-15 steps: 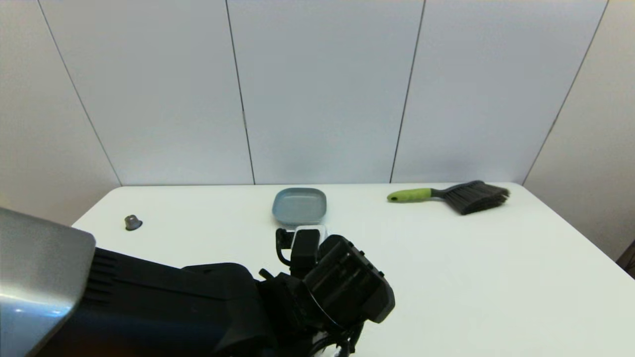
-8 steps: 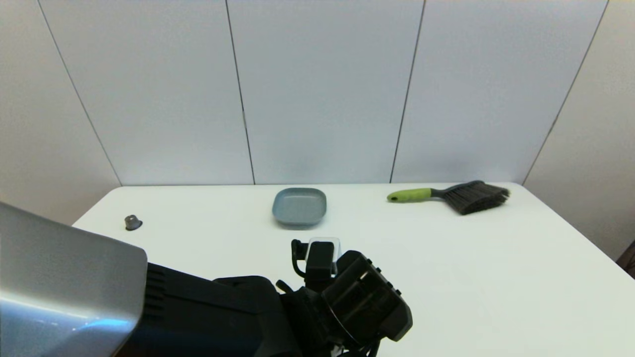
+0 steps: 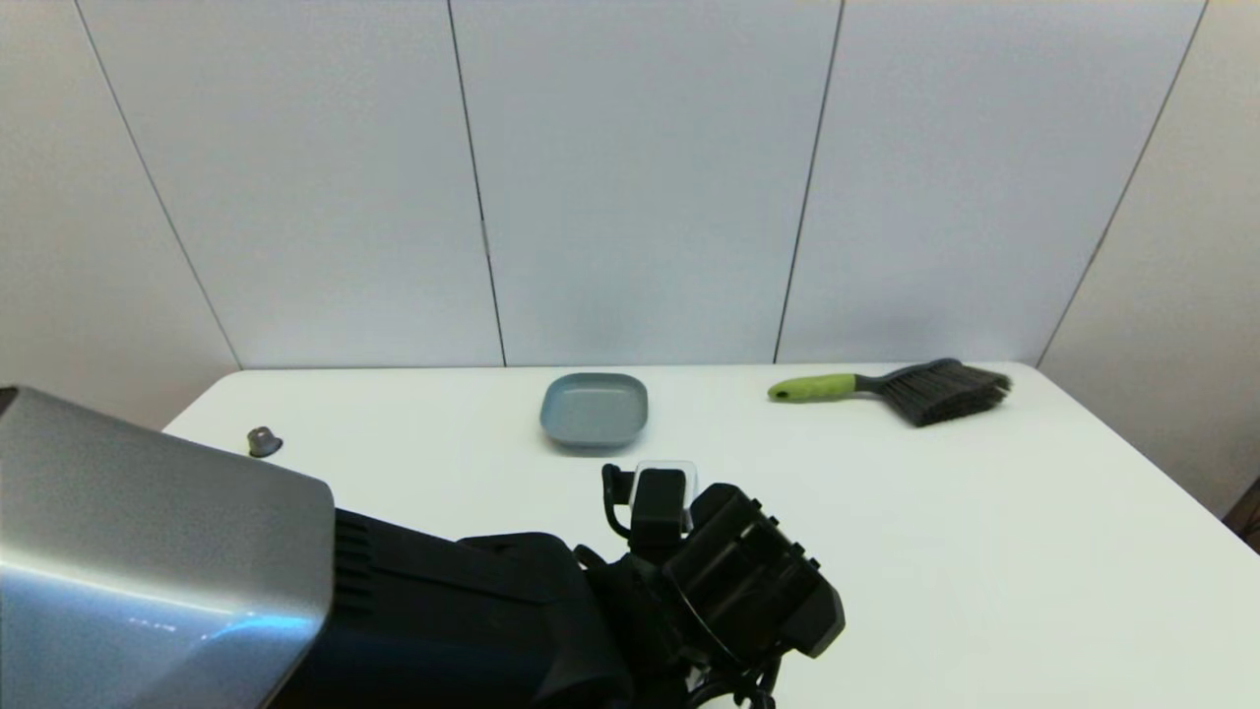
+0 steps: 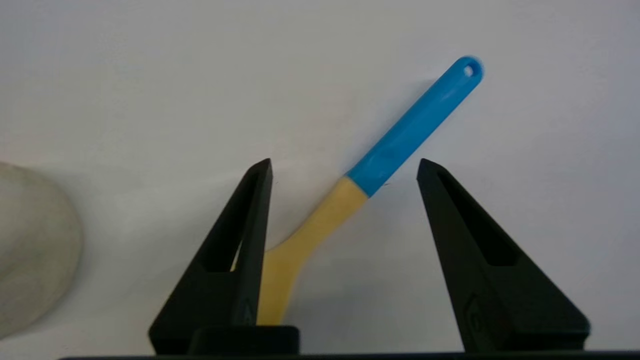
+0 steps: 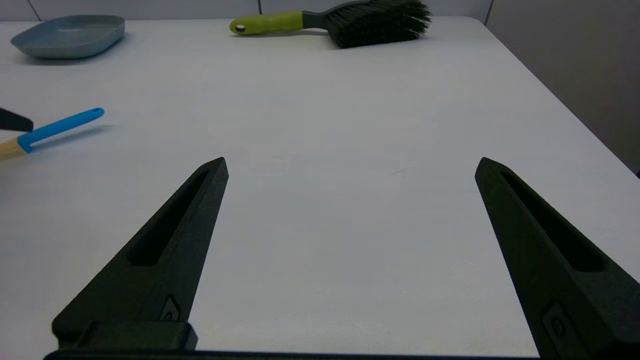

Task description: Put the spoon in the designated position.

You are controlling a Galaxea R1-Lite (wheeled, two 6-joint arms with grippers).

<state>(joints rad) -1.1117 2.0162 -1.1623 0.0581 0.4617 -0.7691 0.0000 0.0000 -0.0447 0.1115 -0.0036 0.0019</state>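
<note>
The spoon (image 4: 400, 137), with a yellow neck and a blue handle with a hole at its end, lies flat on the white table (image 4: 150, 75). My left gripper (image 4: 345, 162) hangs open just above it, one finger on each side of the neck. The bowl is hidden behind one finger (image 4: 250, 235). In the head view my left arm (image 3: 689, 581) covers the spoon. The right wrist view shows the spoon (image 5: 60, 125) lying off to one side. My right gripper (image 5: 352, 160) is open and empty, low over bare table. No mark shows the designated position.
A blue-grey dish (image 3: 594, 409) sits at the back centre and a green-handled brush (image 3: 906, 389) at the back right. A small grey knob (image 3: 263, 441) lies at the far left. A pale rounded shape (image 4: 30, 250) sits beside the left gripper.
My left arm has reached further to the right across the near middle of the table. The dish, brush and knob have not moved.
</note>
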